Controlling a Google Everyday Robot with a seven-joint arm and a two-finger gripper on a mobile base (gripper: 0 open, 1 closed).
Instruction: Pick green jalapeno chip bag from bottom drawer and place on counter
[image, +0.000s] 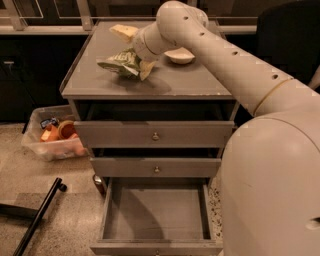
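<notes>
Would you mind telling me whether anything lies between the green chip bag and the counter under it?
Nothing visible does. The gripper is at the green jalapeno chip bag over a bare front-left patch of the counter; the white bowl sits to the right.

Tool (136, 64) over chip bag (119, 62) on counter (190, 82)
</notes>
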